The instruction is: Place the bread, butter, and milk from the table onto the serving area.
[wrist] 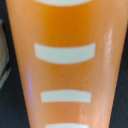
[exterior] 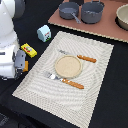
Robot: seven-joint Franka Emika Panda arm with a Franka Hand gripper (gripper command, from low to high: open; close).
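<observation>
The bread (wrist: 64, 75) fills the wrist view as a golden-orange surface with pale scored ridges, very close to the camera. In the exterior view only an orange sliver of the bread (exterior: 25, 65) shows beside my gripper (exterior: 20, 62), at the exterior view's left, off the mat. The fingers do not show, so I cannot tell their state. The butter (exterior: 28, 49) lies on the black table just beyond the gripper. The milk (exterior: 44, 33) stands upright farther back. The striped serving area (exterior: 95, 55) lies in the middle with the tan plate (exterior: 68, 64) bare at its centre.
A knife (exterior: 86, 58) and a fork (exterior: 74, 83) with orange handles lie on the mat on either side of the plate. A brown board (exterior: 100, 27) at the back holds two grey pots (exterior: 92, 11). A bowl (exterior: 122, 17) sits at the far right.
</observation>
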